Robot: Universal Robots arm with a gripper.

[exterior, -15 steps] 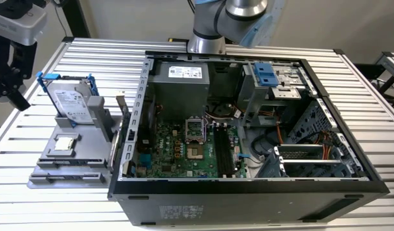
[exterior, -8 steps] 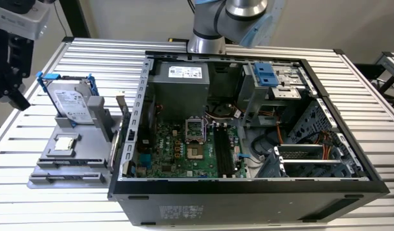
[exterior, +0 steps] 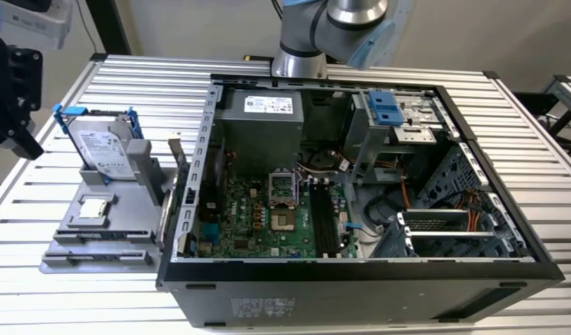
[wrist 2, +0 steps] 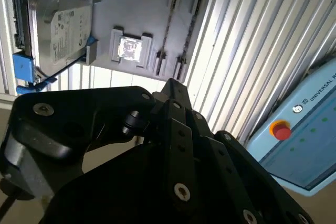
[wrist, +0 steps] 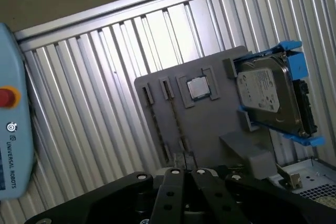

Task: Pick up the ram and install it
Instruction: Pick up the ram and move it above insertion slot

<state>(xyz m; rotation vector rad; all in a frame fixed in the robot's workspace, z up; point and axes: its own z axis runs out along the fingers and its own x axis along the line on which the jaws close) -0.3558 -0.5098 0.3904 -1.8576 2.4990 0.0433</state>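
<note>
The ram is in the grey fixture's holder slots. My gripper hangs at the exterior view's far left, above the table edge and up and to the left of the grey fixture. Its black linkage crosses both wrist views, looking down on the fixture. Two long narrow holder slots run along the fixture. To the exterior view's right, the open computer case holds a green motherboard with long black slots.
A silver hard drive in a blue frame stands on the fixture, beside a small square chip in a recess. A light blue pendant with a red button lies off the ribbed metal table.
</note>
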